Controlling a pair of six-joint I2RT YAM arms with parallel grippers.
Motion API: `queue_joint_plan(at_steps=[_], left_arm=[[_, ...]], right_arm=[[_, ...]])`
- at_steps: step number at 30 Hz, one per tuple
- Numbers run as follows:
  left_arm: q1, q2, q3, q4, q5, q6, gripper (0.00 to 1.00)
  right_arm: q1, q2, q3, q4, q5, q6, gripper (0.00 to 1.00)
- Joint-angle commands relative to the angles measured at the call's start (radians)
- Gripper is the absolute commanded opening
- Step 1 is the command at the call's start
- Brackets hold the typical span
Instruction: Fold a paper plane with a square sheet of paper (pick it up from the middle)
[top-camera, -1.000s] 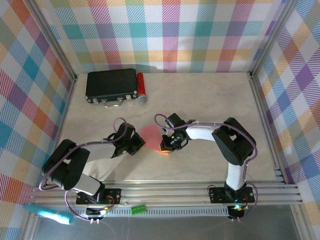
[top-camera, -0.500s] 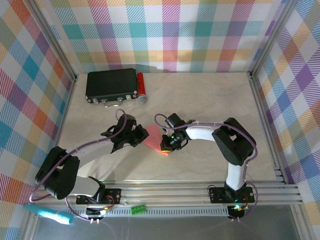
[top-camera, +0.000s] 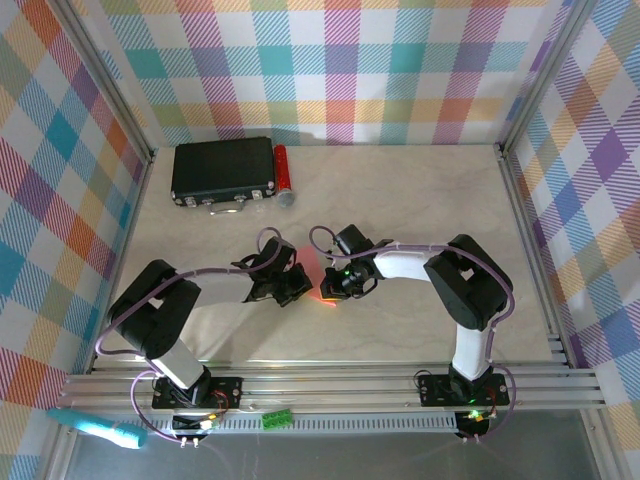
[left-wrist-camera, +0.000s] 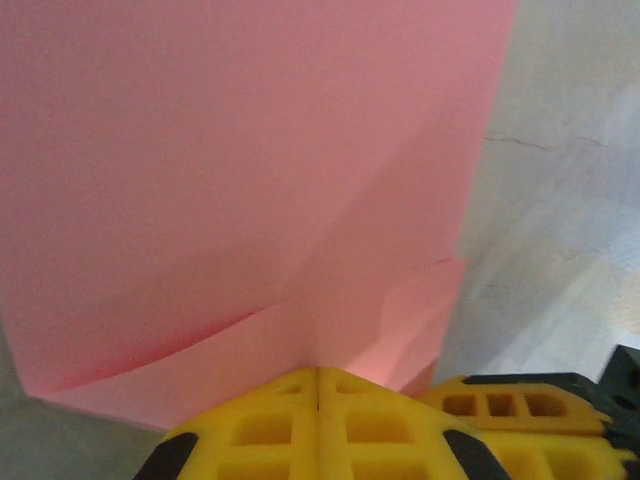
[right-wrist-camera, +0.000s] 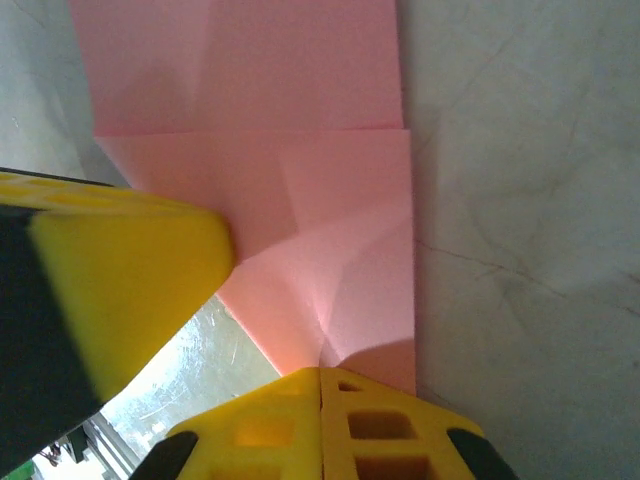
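The pink-red sheet of paper (top-camera: 309, 269) lies folded into layers on the table's middle, between my two grippers. In the left wrist view the sheet of paper (left-wrist-camera: 250, 170) spreads out ahead with a folded flap, and my left gripper (left-wrist-camera: 318, 375) is shut on its near edge. My right gripper (right-wrist-camera: 320, 372) is shut on the sheet of paper (right-wrist-camera: 300, 200) too, with creases fanning out from the pinch. From above, the left gripper (top-camera: 295, 291) and right gripper (top-camera: 329, 288) almost touch. One left finger (right-wrist-camera: 120, 270) crosses the right wrist view.
A black box (top-camera: 222, 168) sits at the back left with a small red cylinder (top-camera: 283, 172) beside it. Aluminium rails (top-camera: 530, 250) and plaid walls bound the table. A teal object (top-camera: 95, 428) lies off the front edge.
My left arm has swung right and in, its gripper now at the paper's left edge beside the right gripper. Less paper shows from above. The right arm has stayed put.
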Motion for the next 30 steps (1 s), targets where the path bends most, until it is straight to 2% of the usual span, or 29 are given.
queue_joint_plan(at_steps=[1,9,20,30], left_arm=[[-0.008,0.018,0.031,-0.031,-0.012,-0.010,0.03],[-0.008,0.039,0.043,-0.102,-0.033,-0.009,0.02],[-0.008,0.060,0.057,-0.147,-0.033,-0.012,0.00],[-0.005,0.069,0.073,-0.289,-0.092,-0.008,0.00]], right_arm=[[-0.008,0.008,-0.026,0.013,-0.015,-0.050,0.09],[-0.008,-0.033,-0.013,0.016,-0.072,-0.140,0.09],[-0.008,0.045,0.045,-0.028,-0.121,-0.184,0.08],[-0.020,0.025,-0.021,-0.090,-0.083,-0.261,0.07]])
